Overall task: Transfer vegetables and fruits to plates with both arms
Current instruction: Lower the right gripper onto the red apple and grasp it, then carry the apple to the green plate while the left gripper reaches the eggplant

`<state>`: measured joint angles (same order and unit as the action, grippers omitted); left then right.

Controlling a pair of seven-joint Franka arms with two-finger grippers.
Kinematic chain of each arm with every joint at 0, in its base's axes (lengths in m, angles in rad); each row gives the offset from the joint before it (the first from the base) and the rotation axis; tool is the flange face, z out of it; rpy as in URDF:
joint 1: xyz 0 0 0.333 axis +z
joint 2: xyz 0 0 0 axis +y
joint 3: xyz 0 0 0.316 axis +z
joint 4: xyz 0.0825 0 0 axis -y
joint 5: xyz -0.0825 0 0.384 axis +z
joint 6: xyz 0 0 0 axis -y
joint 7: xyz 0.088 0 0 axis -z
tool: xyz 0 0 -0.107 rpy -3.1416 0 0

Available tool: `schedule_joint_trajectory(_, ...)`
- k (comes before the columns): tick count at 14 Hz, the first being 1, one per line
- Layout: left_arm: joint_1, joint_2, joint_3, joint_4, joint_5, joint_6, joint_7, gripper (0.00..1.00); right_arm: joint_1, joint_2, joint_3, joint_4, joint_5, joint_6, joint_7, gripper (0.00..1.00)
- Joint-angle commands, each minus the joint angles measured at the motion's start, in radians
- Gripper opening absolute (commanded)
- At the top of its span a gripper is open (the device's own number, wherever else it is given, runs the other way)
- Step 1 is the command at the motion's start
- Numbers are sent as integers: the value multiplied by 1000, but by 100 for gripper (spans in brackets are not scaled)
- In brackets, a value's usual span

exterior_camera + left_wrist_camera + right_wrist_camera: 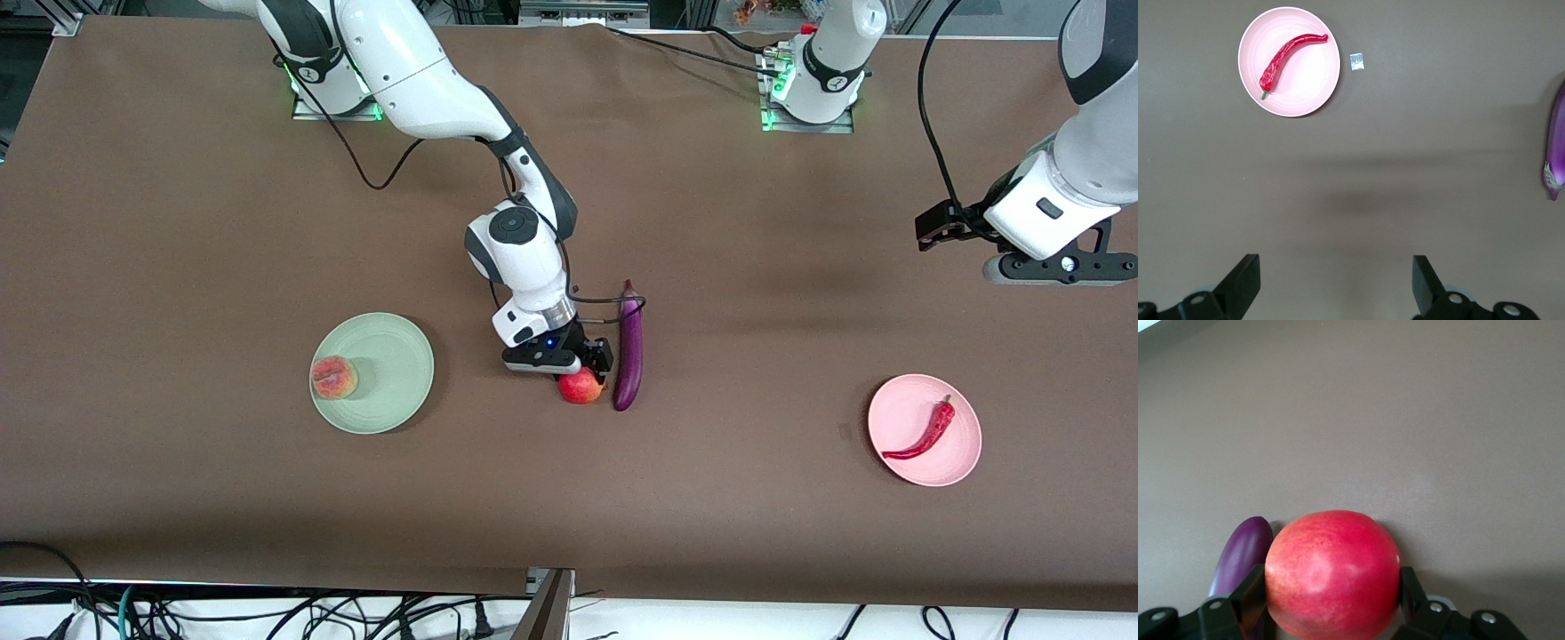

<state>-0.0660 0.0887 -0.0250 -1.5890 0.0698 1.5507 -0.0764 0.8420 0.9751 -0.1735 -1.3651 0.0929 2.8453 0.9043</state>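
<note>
My right gripper (580,372) is shut on the red pomegranate (580,388), which sits on the table beside the purple eggplant (629,351). In the right wrist view the fingers (1251,593) press both sides of the pomegranate (1331,570), with the eggplant (1238,557) alongside. The peach (333,377) lies on the pale green plate (396,356). The red chili (925,431) lies on the pink plate (960,449). My left gripper (1053,265) is open and empty, up over the table at the left arm's end. Its wrist view shows the pink plate (1315,90), chili (1285,57) and eggplant tip (1558,147).
A small white scrap (1356,61) lies on the brown table beside the pink plate. Black cables hang from both arms. The arm bases (813,89) stand along the table's edge farthest from the front camera.
</note>
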Motion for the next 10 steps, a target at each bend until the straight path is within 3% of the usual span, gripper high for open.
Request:
schedule_joint_trajectory(1,-3,-4,4,4,-31,-6,-2,100,-4,-2,-17,15,-15,-7,-15,29)
schedule_joint_trajectory(5,-3,-3,4,4,-34,-6,-2,100,-33,-105,-24,17,-10,-246,-44,29)
schedule_joint_trajectory(10,-35,58,-35,-2,-57,-20,-3,100,-161,-232,-20,15,7,-656,-286,29)
